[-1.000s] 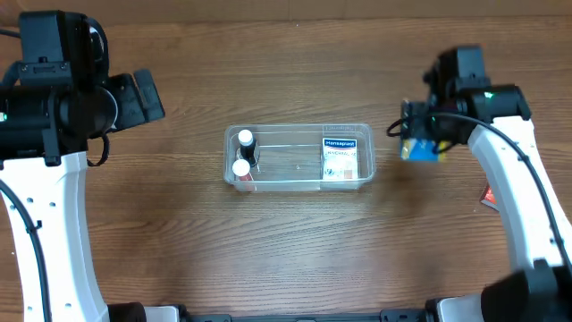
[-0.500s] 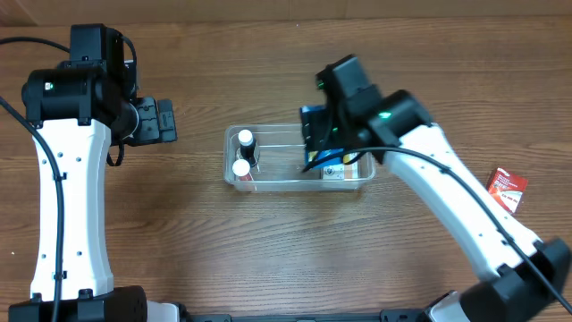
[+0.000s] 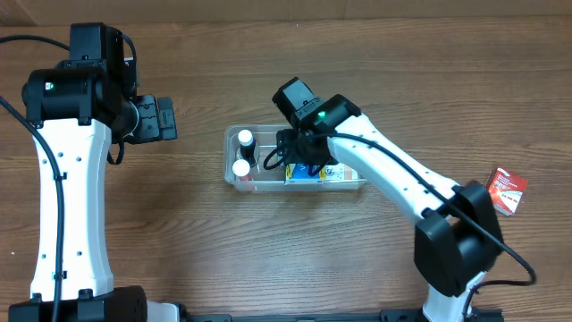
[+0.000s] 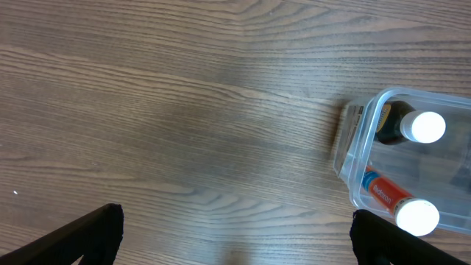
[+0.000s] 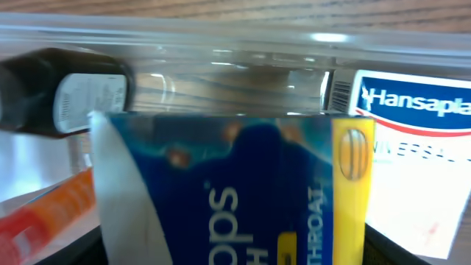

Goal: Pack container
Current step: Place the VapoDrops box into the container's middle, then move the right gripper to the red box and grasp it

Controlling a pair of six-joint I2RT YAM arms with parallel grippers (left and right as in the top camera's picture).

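Two boxes in container [image 5: 221,40]: white box [image 5: 419,169] reads "Hansapla", blue box [image 5: 243,191] "THROAT".

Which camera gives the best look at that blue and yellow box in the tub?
The right wrist view: the blue box fills the frame, its lettering partly readable. Overhead, the arm hides all but a blue edge of it in the container. The left wrist view misses it.

Everything's placed off the container [image 3: 268,128], which sits mid-counter [image 3: 268,250]. Inside it, at its left end, there's a bottle [image 3: 245,139] with a second bottle [image 3: 241,167] in front. The plaster box [image 5: 412,147] is at its right end and the throat-drops box [image 3: 302,175] sits between, under the right end effector [image 3: 302,161]. A small packet [image 3: 507,190] lies well off its right, and the left end effector [image 3: 168,120] is off its left.
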